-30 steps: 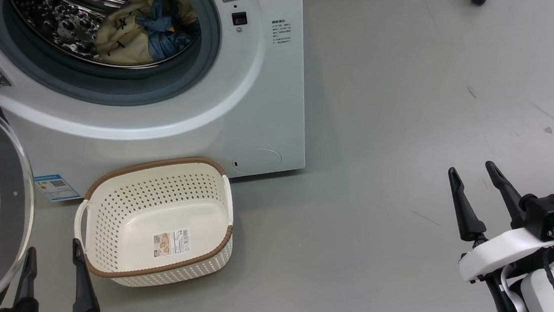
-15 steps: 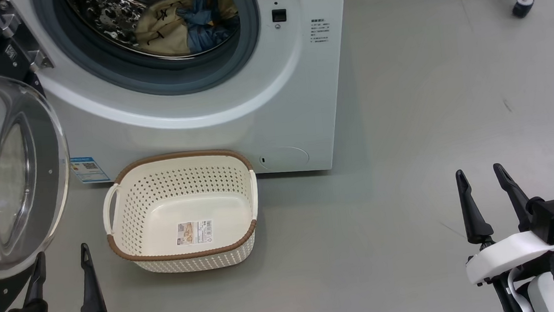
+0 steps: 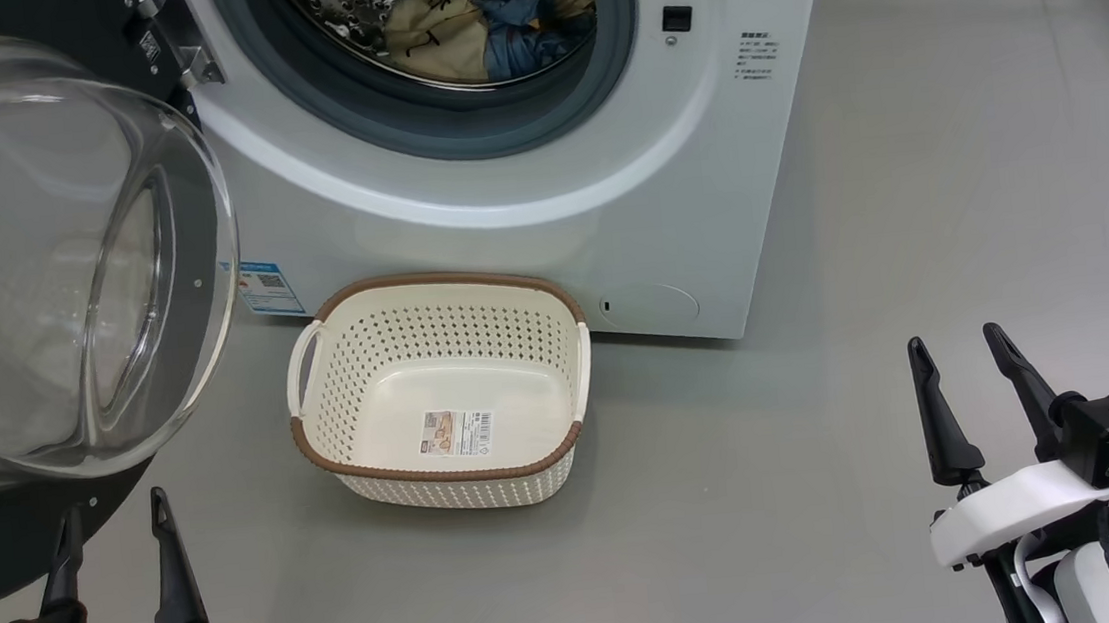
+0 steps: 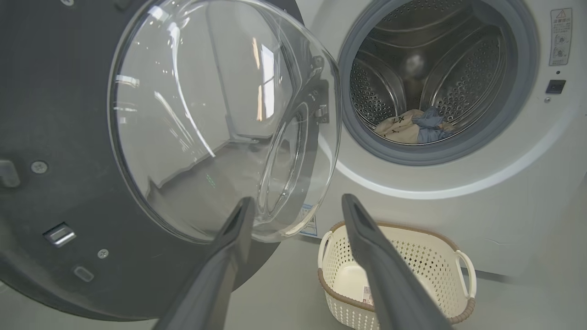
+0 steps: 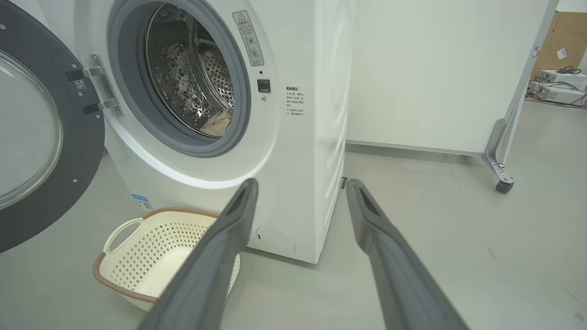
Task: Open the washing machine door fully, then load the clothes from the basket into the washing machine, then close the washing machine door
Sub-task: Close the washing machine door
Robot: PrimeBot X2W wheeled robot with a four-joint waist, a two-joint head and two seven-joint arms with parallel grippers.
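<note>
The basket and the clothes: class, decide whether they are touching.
Apart. The head view shows the clothes lying inside the washing machine, while the basket stands empty on the floor in front of it.

- The washing machine door (image 3: 59, 265) runs off the head view at 9 o'clock, so part of its black ring is cut away.
- The washing machine (image 3: 523, 184) is cut at 12 o'clock, and the top of its round hole is lost.
- The clothes (image 3: 489, 26) in the drum are cut there too. Their print is too small to tell.
- The words on the sticker (image 3: 458, 430) in the basket (image 3: 436, 332) are too small to read.
- In the right wrist view, a finger (image 5: 215, 256) of the right gripper (image 5: 298, 183) hides the basket's 3 o'clock side.
- The left gripper (image 3: 114, 504) has its body cut off at 7 o'clock.
</note>
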